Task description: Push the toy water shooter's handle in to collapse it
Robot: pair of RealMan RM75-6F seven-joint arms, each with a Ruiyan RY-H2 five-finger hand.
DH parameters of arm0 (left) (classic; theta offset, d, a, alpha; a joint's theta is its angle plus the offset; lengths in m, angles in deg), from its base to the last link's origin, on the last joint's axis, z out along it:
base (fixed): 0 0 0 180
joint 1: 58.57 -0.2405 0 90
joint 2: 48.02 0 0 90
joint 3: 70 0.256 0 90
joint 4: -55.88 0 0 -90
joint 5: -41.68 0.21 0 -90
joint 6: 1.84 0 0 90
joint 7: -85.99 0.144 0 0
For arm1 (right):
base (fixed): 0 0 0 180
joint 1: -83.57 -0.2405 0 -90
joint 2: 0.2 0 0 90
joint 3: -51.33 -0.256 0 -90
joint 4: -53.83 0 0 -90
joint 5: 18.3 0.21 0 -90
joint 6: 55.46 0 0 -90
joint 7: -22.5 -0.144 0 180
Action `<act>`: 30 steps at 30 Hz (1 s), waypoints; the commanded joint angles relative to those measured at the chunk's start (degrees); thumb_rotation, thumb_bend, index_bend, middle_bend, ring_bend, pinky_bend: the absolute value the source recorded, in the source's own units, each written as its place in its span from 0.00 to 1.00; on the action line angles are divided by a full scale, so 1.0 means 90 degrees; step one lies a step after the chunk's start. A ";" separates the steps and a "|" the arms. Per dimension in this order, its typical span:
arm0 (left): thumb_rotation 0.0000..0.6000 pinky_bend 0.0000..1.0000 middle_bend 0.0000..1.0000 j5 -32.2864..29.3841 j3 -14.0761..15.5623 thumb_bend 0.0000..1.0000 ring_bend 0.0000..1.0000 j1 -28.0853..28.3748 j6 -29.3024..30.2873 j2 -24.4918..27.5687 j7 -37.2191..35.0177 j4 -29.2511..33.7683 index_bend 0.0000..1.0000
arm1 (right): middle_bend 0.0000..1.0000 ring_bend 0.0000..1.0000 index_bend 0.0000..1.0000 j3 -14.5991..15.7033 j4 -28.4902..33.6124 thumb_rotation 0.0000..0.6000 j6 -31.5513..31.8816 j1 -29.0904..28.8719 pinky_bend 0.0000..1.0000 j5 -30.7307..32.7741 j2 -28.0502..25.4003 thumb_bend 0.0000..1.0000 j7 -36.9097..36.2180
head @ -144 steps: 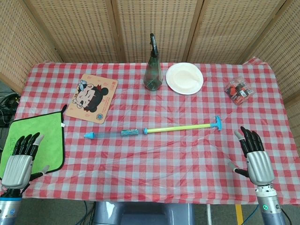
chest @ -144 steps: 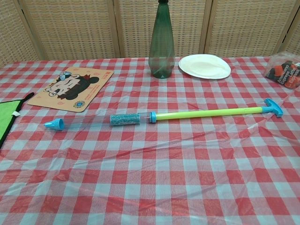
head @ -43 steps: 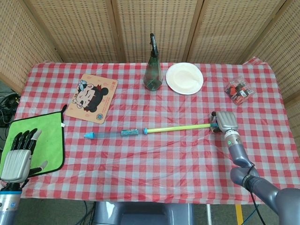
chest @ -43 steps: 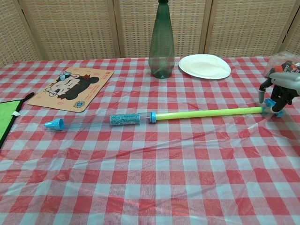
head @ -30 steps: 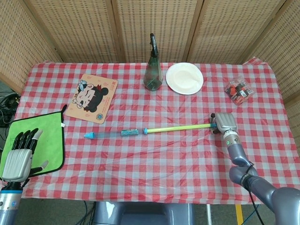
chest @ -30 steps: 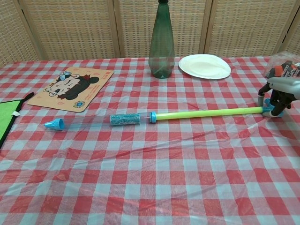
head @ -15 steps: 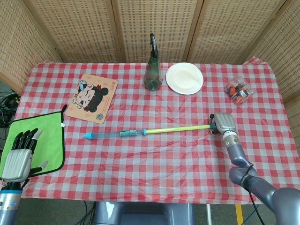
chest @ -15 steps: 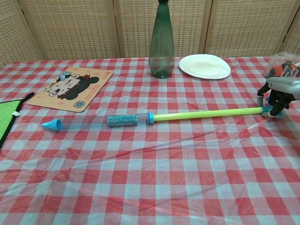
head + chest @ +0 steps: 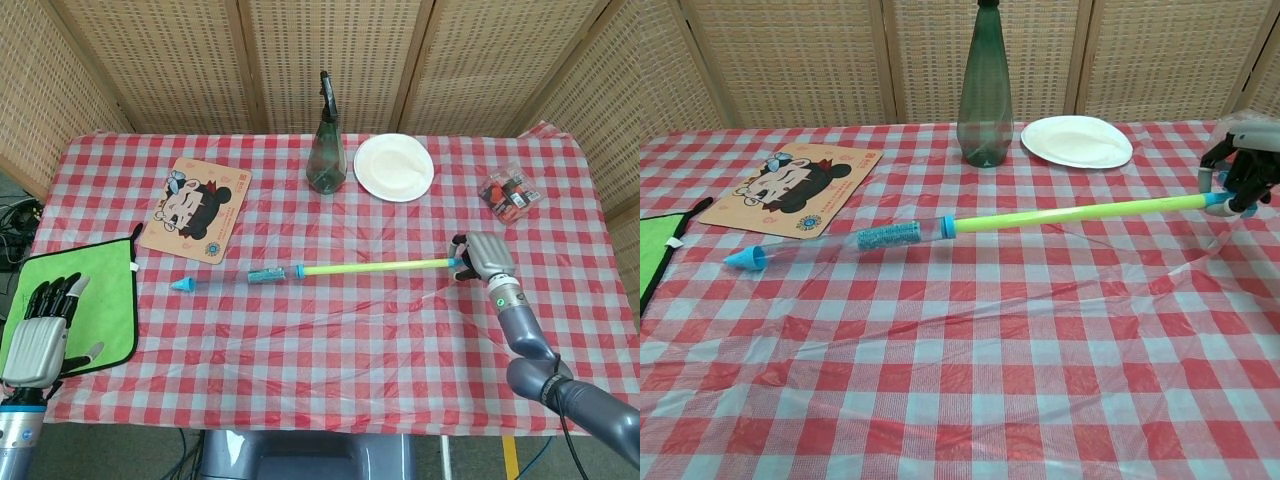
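Observation:
The toy water shooter [image 9: 330,269] [image 9: 1040,217] is stretched out across the middle of the table. It has a blue nozzle tip [image 9: 182,286] [image 9: 743,259] at the left, a clear barrel and a yellow-green rod. My right hand [image 9: 480,255] [image 9: 1243,165] grips the blue handle at the rod's right end. That end is raised off the cloth, and the nozzle tip stays on it. My left hand [image 9: 40,328] hovers at the table's front left corner, fingers apart, holding nothing. It does not show in the chest view.
A green bottle [image 9: 325,155] [image 9: 985,90] and a white plate [image 9: 394,167] [image 9: 1077,141] stand at the back. A cartoon mat [image 9: 195,209] [image 9: 793,188] lies back left, a green cloth [image 9: 75,300] front left. A packet of small items [image 9: 510,195] sits at the right.
My right hand has lifted the handle end off the table. The whole shooter has slid a little to the left and now slopes down toward its nozzle. My left hand has stayed put.

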 commanded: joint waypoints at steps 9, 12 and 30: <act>1.00 0.00 0.00 -0.0115 -0.0342 0.21 0.00 0.0349 -0.0249 0.0375 0.0257 0.0646 0.00 | 1.00 0.99 0.85 -0.0161 0.1427 1.00 0.0181 0.0129 0.67 0.0560 -0.1090 0.52 0.0243; 1.00 0.00 0.00 -0.0283 -0.0488 0.21 0.00 0.0521 -0.0439 0.0465 0.0373 0.0836 0.00 | 1.00 0.99 0.85 -0.0169 0.1616 1.00 0.0180 0.0131 0.66 0.0588 -0.1266 0.52 0.0199; 1.00 0.06 0.10 -0.2302 -0.1536 0.23 0.10 0.1883 -0.1772 0.0412 0.1224 0.0630 0.11 | 1.00 0.99 0.85 -0.0075 0.1654 1.00 0.0141 0.0142 0.67 0.0256 -0.1518 0.50 -0.0401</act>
